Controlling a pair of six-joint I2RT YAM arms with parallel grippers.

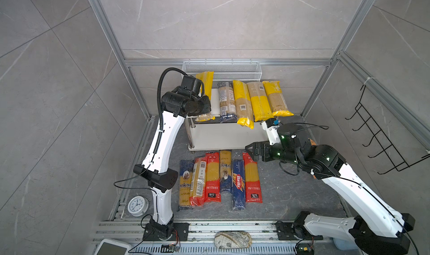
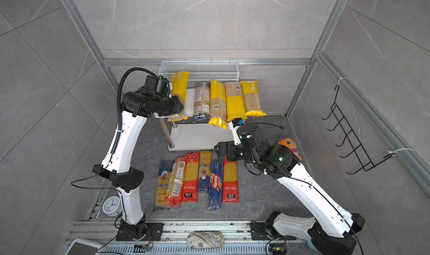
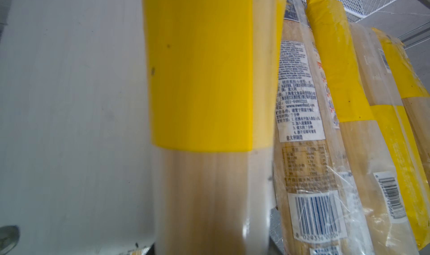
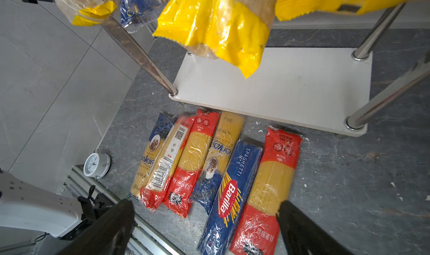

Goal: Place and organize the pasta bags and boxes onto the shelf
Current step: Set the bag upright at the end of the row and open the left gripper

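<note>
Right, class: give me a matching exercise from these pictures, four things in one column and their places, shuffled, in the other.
1 Barilla pack
2 clock
3 wire basket
4 hook rack

A on the right-hand wall
B behind the shelf
C beside the left arm's base
D on the floor before the shelf

Pairs: 1-D, 2-C, 3-B, 4-A

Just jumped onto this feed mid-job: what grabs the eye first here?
The left pincer grips a yellow-ended bag at the left end of the top board of the shelf, beside four bags lying there. In front of it, six red and blue packs lie in a row on the dark floor, the open right pincer above their right end.
</note>
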